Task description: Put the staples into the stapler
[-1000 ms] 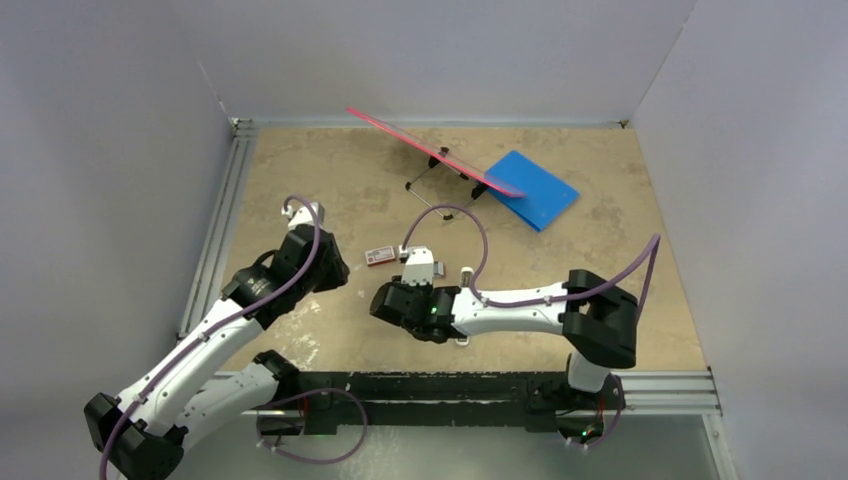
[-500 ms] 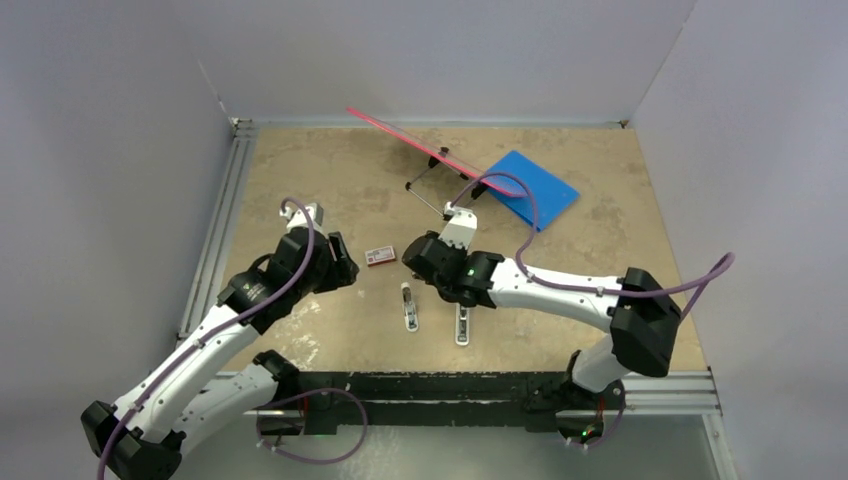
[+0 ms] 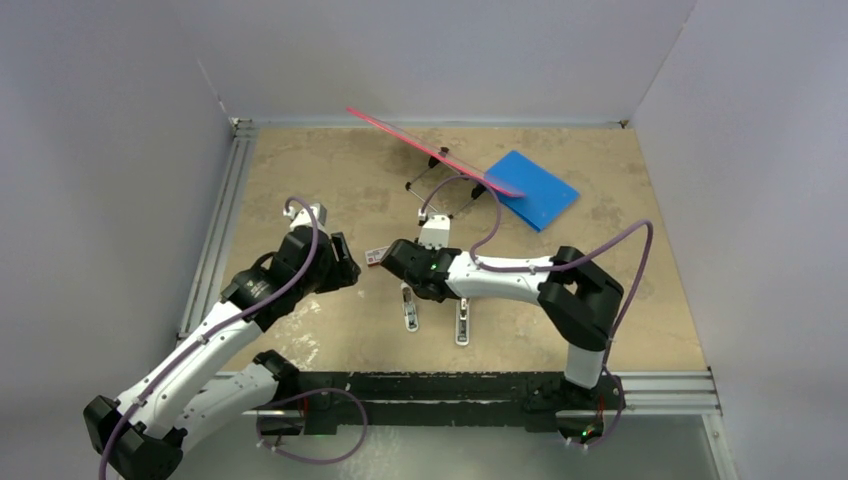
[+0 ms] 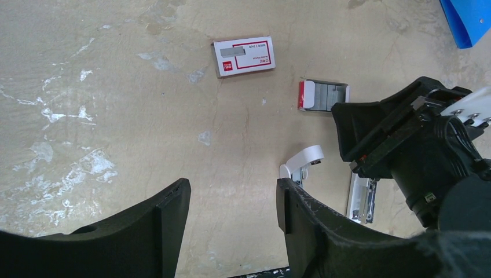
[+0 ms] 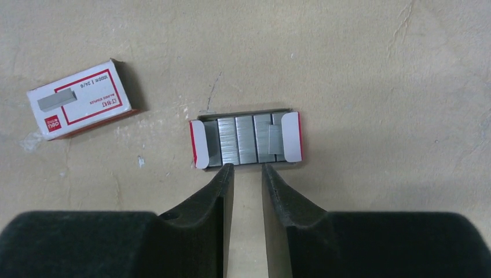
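Swinging in from the right over the last half second, the right arm has brought its gripper leftward to the staples (image 5: 246,142), while the left arm has hardly shifted. The staples are a grey block of strips lying side by side in an open red-and-white cardboard tray (image 5: 292,136), flat on the tan tabletop (image 3: 330,180) near its middle. 1 short strip lies on top of the others towards the tray's right end.

The right gripper (image 5: 247,172) points at the tray's near long edge. Its fingers (image 5: 220,197) stand a narrow gap apart, bare table showing between them, with the tips right at the tray's edge. Whether they touch it cannot be told.

Left of the tray and apart from it in the right wrist view lies the closed box sleeve (image 5: 78,98), printed face up, turned slightly askew.

Nearer the arm bases lie 2 staplers: one white stapler (image 3: 409,308) just below the right gripper, and a second white stapler (image 3: 462,324) beside it to the right.

The left gripper (image 4: 231,191) hovers left of these things with its fingers (image 4: 168,214) about half open and nothing between them.

Far back, a thin pink panel (image 3: 420,145) leans on a black wire stand (image 3: 430,195), next to a blue folder (image 3: 535,190).
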`<state>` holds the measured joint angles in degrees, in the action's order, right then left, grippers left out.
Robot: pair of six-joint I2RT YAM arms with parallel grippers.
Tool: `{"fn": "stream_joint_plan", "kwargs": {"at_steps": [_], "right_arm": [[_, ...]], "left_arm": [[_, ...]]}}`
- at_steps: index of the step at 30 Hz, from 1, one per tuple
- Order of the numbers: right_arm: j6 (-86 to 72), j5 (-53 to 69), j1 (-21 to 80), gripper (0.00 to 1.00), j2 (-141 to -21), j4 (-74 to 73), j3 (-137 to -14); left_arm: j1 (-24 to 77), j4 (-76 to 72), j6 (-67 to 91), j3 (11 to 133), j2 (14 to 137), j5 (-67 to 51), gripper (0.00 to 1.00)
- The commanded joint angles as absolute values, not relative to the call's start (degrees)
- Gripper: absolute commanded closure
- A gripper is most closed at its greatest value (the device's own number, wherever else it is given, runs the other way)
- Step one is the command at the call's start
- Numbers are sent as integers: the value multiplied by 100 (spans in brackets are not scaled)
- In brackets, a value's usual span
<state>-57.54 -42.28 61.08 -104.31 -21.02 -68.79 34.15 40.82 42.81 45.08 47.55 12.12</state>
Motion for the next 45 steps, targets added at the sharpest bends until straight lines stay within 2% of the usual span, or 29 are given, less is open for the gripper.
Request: {"fn": "stream_joint_plan", "kwargs": {"at_steps": [1, 17, 27, 34, 45], "right_arm": [[-5639, -4659, 6050, 72, -10472, -2057, -7158], [-5750, -4656, 5841, 69, -10755, -1775, -6932], [-5660, -4566, 5805, 73, -10791, -1604, -6855], [-5748, -4614, 5801, 69, -10911, -1755, -6857], [-5915, -4889, 5798, 67, -10820, -1967, -6813]], "left_arm": [[3409, 3887, 4224, 4448, 4728, 1195, 44], [3409, 3841, 4228, 4427, 4781, 1204, 44], [3402, 3832, 4228, 4430, 4803, 1204, 45], [3402, 3839, 4228, 4430, 4797, 1212, 45], [3410, 3843, 4236, 4423, 4790, 1222, 45]]}}
